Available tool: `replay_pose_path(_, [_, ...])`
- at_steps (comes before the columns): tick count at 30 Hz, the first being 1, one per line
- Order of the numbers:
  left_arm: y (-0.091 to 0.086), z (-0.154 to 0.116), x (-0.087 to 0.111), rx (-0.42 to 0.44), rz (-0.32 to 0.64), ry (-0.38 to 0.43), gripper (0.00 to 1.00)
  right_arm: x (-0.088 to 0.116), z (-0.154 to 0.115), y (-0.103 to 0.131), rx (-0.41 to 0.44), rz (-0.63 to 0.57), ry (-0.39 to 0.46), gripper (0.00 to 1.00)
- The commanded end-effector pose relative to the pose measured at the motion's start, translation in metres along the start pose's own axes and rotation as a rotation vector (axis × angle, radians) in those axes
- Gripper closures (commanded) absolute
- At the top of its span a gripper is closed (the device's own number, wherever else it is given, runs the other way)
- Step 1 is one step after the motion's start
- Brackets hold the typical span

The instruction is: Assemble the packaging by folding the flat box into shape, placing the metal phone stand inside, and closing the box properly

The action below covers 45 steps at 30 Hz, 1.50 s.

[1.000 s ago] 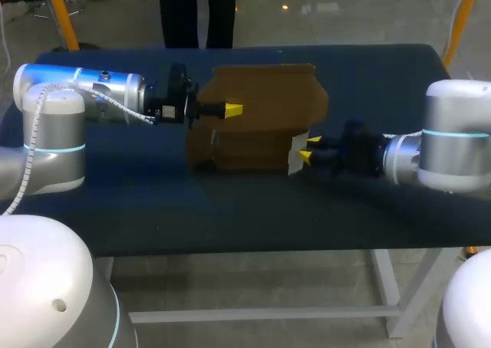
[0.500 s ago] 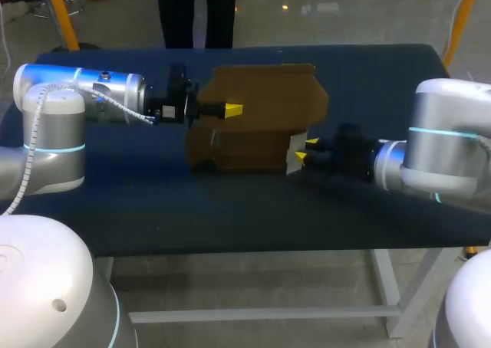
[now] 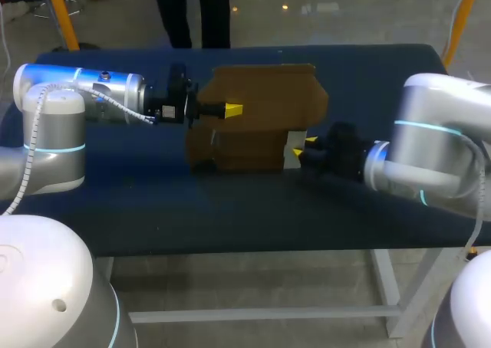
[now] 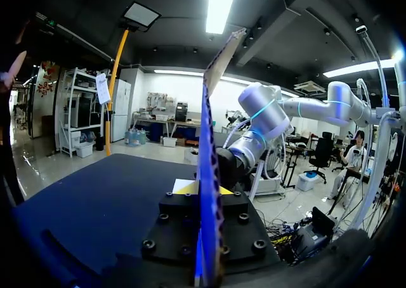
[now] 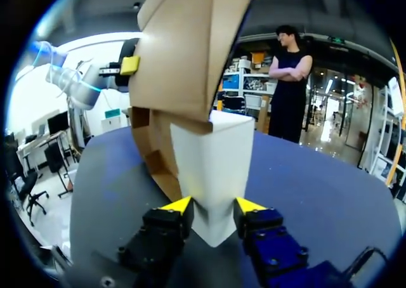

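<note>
Box (image 3: pixel 261 110), brown card, part-erected, stood mid-surface (image 3: pixel 153 210) toward the far side.

Head view: left claw (image 3: pixel 230 110), entering from the left, was clamped on the box's raised far panel. Right claw (image 3: pixel 301 149), entering from the right, was part open at the white flap (image 3: pixel 292 145) at the box's near right corner. Phone stand was not seen.

Left wrist view: the panel ran edge-on between the yellow tips, pinched from both sides.

Right wrist view: both tips flanked the white flap's lower corner. The brown walls rose ahead of the claw.

Step in hand, by judgement: folding the flat box into shape, with packing and closing not yet begun. The next move likely called for the right claw to square the flap while the left steadied the panel.

Markings: no readable writing on the box.
</note>
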<state>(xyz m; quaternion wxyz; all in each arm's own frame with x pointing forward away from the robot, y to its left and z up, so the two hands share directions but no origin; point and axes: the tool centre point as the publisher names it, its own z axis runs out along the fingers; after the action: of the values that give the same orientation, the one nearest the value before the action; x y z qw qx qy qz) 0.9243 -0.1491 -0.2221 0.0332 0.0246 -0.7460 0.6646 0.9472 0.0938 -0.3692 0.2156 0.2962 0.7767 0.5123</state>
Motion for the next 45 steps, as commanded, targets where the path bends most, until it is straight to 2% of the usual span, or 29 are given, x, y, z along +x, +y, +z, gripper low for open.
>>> replay_pose_path(1, [0.002,0.0,-0.001,0.001,0.0,0.005,1.0,0.002,0.006,-0.001,-0.004,0.006,-0.085,0.55])
replay_pose_path(39, [0.002,0.0,-0.001,0.001,0.0,0.005,1.0,-0.013,0.021,0.005,0.03,0.11,-0.261,0.61])
replay_pose_path(45, [0.002,0.0,-0.001,0.001,0.0,0.005,1.0,-0.013,0.024,0.006,0.029,0.124,-0.278,0.68])
